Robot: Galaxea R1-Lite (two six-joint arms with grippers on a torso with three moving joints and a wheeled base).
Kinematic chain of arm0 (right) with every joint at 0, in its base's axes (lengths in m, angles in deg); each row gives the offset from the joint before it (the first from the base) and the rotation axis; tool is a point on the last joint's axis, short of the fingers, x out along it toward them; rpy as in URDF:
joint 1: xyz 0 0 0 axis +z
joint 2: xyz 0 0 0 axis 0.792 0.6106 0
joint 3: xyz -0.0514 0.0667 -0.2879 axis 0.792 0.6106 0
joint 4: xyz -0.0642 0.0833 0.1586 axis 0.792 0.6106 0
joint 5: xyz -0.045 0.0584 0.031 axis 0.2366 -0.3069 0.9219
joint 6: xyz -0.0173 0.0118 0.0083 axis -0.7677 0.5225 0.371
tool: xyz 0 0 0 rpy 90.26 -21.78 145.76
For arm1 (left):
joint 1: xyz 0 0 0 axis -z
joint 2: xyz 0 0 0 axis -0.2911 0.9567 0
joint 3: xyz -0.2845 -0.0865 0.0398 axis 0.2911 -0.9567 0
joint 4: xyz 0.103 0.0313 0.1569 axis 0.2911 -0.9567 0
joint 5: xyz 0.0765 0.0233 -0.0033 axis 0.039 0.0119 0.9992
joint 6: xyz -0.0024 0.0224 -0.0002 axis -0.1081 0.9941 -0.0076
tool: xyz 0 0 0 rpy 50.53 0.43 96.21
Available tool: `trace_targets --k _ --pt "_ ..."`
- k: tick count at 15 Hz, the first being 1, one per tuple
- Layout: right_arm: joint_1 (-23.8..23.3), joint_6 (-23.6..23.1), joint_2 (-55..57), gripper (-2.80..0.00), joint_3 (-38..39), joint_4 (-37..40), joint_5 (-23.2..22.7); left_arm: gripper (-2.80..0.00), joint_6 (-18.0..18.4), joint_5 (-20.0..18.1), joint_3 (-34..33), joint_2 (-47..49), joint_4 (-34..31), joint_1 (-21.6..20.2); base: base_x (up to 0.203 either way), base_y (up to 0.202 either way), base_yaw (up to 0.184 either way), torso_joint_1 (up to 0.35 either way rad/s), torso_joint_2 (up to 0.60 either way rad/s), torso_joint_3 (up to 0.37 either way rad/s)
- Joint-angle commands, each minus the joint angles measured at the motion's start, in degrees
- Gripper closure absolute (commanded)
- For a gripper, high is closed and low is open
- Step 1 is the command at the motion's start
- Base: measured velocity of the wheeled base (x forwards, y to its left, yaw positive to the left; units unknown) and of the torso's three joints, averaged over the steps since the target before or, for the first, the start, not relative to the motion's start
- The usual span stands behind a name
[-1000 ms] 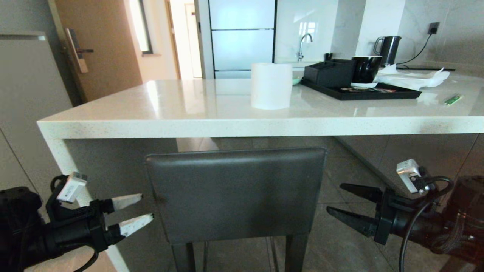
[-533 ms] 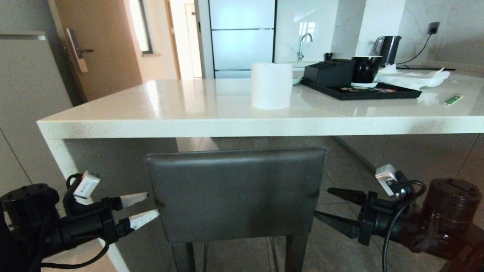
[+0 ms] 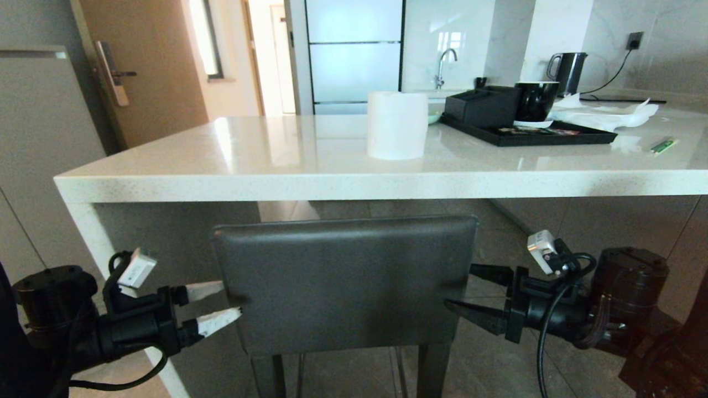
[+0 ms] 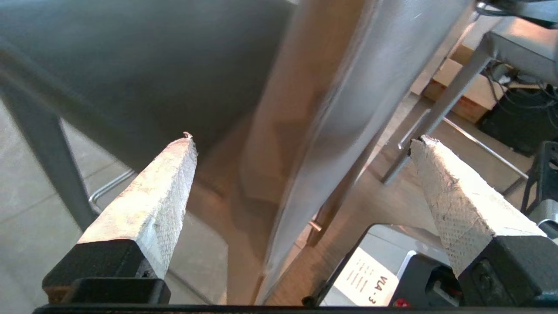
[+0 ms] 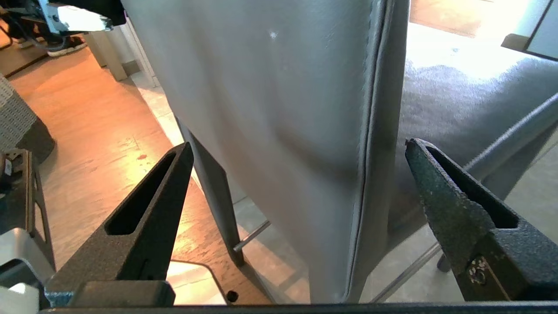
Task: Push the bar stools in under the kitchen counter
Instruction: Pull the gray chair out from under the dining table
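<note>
As two hands (image 3: 227, 301) (image 3: 462, 292) flank: one stool (image 3: 345, 282).

Both arms have closed in on the stool backrest (image 3: 345, 284): the left pincer (image 3: 224, 303) now straddles its left edge, and the right pincer (image 3: 463, 290) has reached its right edge.

Both pincers (image 3: 224, 301) (image 3: 462, 290) spread, facing inward
</note>
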Motion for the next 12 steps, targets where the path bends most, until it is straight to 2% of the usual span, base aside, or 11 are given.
trace_targets --k 1,5,8,12 --pt "1.42 -0.01 2.12 -2.80 -1.82 -0.49 -0.08 -2.80 -0.08 0.06 0.47 -0.58 0.49 1.61 0.000 0.000 0.000 0.000 0.00 0.000" --pt "2.96 -0.08 4.03 -2.80 -4.13 -0.50 0.36 -2.80 0.17 1.36 0.88 0.56 0.49 2.70 0.000 0.000 0.000 0.000 0.00 0.000" --pt "4.78 0.00 3.86 -2.80 -4.48 -0.66 0.82 -2.80 6.50 5.08 0.69 1.94 0.49 3.41 0.000 0.000 0.000 0.000 0.00 0.000" --pt "6.47 -0.02 3.76 -2.80 -4.48 -0.68 2.37 -2.80 7.10 4.95 0.88 2.45 0.49 3.52 0.000 0.000 0.000 0.000 0.00 0.000"
